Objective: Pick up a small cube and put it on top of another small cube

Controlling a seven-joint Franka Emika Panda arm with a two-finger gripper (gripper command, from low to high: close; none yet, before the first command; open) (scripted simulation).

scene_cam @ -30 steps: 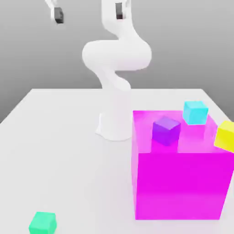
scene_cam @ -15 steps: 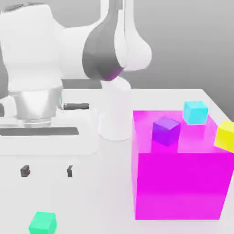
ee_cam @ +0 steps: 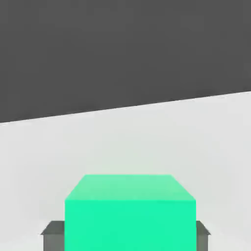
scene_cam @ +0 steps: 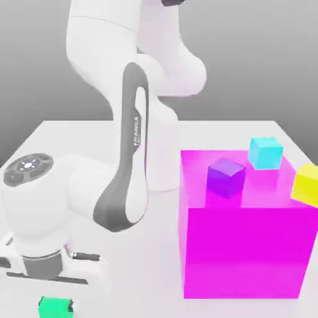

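In the exterior view the arm is folded far down over the near corner of the white bench (scene_cam: 74,149), on the view's left, so that its hand sits low and the tool (scene_cam: 56,305) comes straight down upon the small green cube (scene_cam: 54,307); a vertical approach of this kind suits a cube lying flat on an open surface, since the fingers can pass down either side of it. The cube rests on the bench directly beneath the hand, with dark fingertips pressed to its flanks. Well apart from it, on the view's right, stands the big magenta block (scene_cam: 245,254), and on its top face lie the purple cube (scene_cam: 225,177), the cyan cube (scene_cam: 266,153) further back, and a yellow cube (scene_cam: 307,182) at the edge of the picture. Because the cyan cube sits raised on the block, the green one will, I judge, have to be lifted well above that level before it is carried across, and kept clear of the purple cube beside the target. In the hand view the green cube (ee_cam: 130,213) lies between two grey fingertips (ee_cam: 53,235), which abut its two side faces with no gap visible, the bench stretching pale beyond it. The tool is therefore clenched upon the green cube, which has not yet left the bench, so the grasp appears made and the lift still to come.
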